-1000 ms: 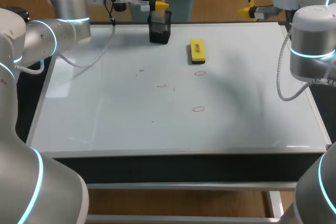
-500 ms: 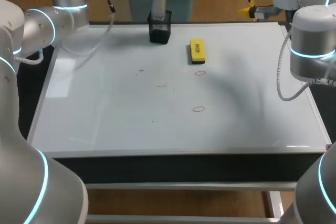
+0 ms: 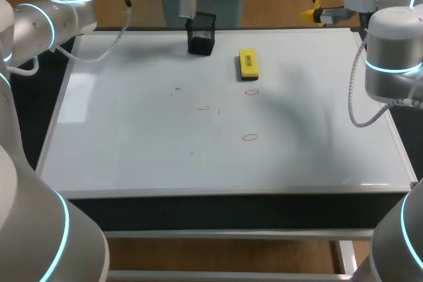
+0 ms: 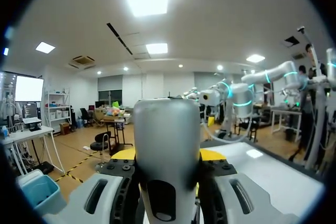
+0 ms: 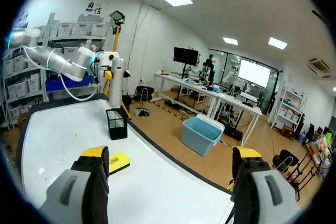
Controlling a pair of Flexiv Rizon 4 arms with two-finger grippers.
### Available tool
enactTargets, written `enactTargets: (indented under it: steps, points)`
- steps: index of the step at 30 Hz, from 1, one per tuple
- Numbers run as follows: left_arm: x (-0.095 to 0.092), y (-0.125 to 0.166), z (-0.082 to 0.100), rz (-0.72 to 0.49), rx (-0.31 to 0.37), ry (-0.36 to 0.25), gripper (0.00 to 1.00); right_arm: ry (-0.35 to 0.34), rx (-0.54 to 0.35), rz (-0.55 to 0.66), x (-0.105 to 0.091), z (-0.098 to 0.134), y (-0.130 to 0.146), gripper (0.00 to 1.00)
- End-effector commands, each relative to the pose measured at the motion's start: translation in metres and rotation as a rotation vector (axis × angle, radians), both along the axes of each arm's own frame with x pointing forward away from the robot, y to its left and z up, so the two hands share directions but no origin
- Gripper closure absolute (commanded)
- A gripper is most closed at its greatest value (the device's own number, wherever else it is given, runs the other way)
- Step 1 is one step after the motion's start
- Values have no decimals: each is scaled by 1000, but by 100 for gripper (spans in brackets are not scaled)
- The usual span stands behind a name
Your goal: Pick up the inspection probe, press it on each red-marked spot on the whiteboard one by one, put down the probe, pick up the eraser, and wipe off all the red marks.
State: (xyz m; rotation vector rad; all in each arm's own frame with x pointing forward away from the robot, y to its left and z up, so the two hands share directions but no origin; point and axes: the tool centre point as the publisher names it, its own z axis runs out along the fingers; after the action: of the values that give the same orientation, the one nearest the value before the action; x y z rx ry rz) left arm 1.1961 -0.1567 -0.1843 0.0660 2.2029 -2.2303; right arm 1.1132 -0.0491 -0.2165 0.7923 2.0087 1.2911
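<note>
- Closest to me is the glossy white whiteboard (image 3: 132, 156) that covers the table. A thin red oval mark (image 3: 250, 137) sits a little right of its middle.
- At about 10 o'clock from that oval there's a much fainter red scribble (image 3: 203, 107), barely readable.
- Straight out at 12 o'clock from the near oval is a second red oval (image 3: 252, 92), farther up the board.
- The yellow rectangular block eraser (image 3: 248, 64) lies flat at 12 o'clock of that second oval. It's near it but not touching.
- A black square holder cup (image 3: 201, 36) stands upright at roughly 10 o'clock from the eraser, close to the board's far edge.
- My left gripper (image 4: 167, 156) is out at that far edge, clamped on the grey cylindrical inspection probe (image 4: 167, 124) with a yellow tip pressed on each side of it.
- The probe is upright over the holder, at about 11 o'clock of it in the head view. In the right wrist view its lower end is right at the rim, and I can't tell whether it's clear of the holder.
- My right gripper (image 5: 170, 156) has its fingers spread wide with nothing between them. It's near the board's far right corner, around 2 o'clock of the eraser and well apart from it.
</note>
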Motion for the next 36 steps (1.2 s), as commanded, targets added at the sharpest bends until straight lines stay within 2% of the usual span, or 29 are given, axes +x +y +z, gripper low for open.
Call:
enactTargets:
  steps: [1, 11, 16, 24, 36]
  points:
    - [-49, 15, 9, 251, 19, -3, 100, 2, -1, 1, 0, 0, 0, 0]
    - [-79, 32, 9, 382, 23, -5, 100, 2, -1, 1, 0, 0, 0, 0]
    - [-94, 46, 6, 461, 55, -5, 100, 2, -1, 1, 0, 0, 0, 0]
    - [-115, 64, -2, 575, 60, -1, 100, 2, -1, 1, 0, 0, 0, 0]
    - [-135, 80, -13, 703, 66, -9, 100, 2, -1, 1, 0, 0, 0, 0]
